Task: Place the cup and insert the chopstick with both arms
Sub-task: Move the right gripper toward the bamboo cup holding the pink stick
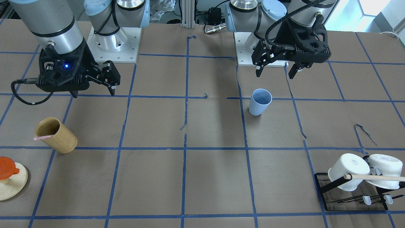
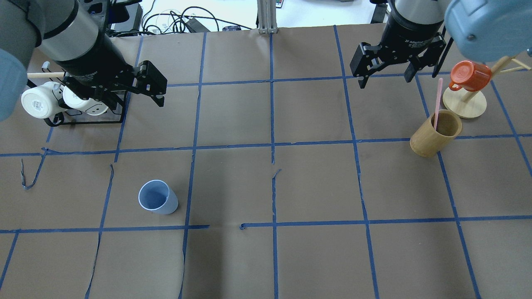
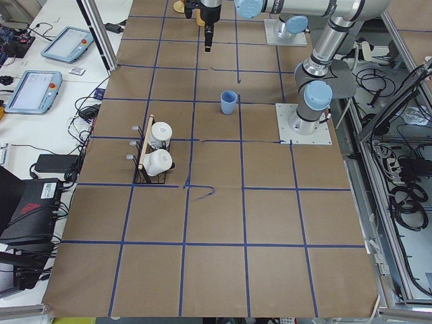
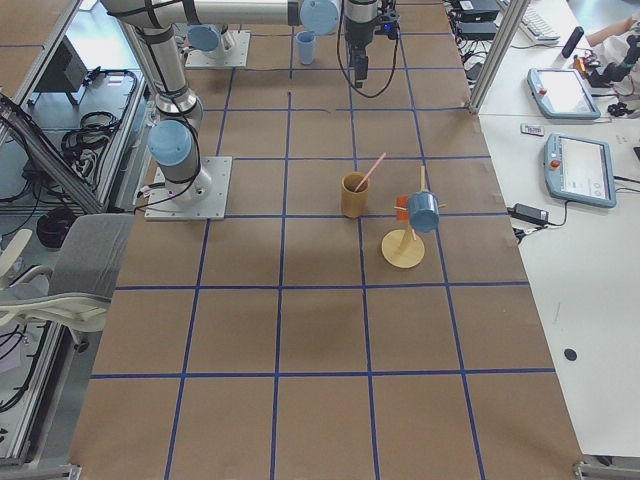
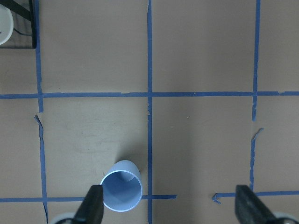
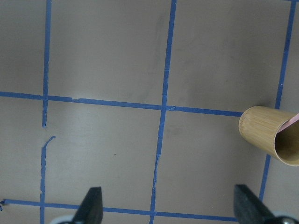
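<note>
The light blue cup (image 2: 157, 197) stands upright on the brown table, also seen in the front view (image 1: 260, 102) and the left wrist view (image 5: 121, 192). My left gripper (image 2: 137, 101) hangs open and empty above the table, away from the cup; in the front view (image 1: 275, 75) it is above and behind the cup. A pink chopstick (image 2: 437, 101) leans in the tan bamboo cup (image 2: 434, 133), also seen in the right wrist view (image 6: 292, 122). My right gripper (image 2: 384, 81) is open and empty, high and to the left of the bamboo cup.
A black rack (image 2: 83, 120) with two white mugs (image 1: 348, 171) and a beige rod (image 1: 376, 178) stands well away from the left arm. An orange mug (image 2: 469, 74) hangs on a wooden stand (image 2: 465, 104) just beyond the bamboo cup.
</note>
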Motion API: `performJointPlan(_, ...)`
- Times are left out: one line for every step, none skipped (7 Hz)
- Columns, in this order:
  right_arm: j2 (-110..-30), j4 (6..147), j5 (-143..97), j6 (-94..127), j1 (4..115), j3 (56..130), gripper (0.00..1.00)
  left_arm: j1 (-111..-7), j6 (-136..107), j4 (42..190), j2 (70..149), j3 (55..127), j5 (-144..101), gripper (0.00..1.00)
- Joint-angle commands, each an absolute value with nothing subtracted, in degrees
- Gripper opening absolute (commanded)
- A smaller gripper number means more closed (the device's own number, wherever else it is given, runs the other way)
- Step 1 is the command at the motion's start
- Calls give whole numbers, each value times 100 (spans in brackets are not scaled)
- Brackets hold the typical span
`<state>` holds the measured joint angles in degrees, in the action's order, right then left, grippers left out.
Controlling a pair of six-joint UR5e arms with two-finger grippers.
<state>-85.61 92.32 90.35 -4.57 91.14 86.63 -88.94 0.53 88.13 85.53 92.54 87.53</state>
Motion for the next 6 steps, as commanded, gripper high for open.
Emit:
performJointPlan(-8561, 9246, 9035, -457, 9114, 8666, 99, -8895, 53, 8850, 8534, 9237, 8745, 100)
performJointPlan(-8561, 9246, 9035, -457, 9106, 8666, 99, -8895, 53, 8894, 8534, 9229, 8745, 100)
performJointPlan(-8561, 9237, 9035, -466, 9114, 8666, 99, -8895, 53, 8895, 8552, 9220, 8745, 100)
performJointPlan(-8561, 9246, 9035, -466, 9106, 8666, 99, -8895, 53, 8895, 8543, 9220, 8745, 100)
performJointPlan(-8561, 9246, 9035, -475, 9088, 8666, 99, -8895, 53, 8895, 8543, 9211, 8736, 100)
performJointPlan(-8578, 9281, 8966, -492, 9036, 8666, 99, -8895, 53, 8895, 8543, 9211, 8736, 100)
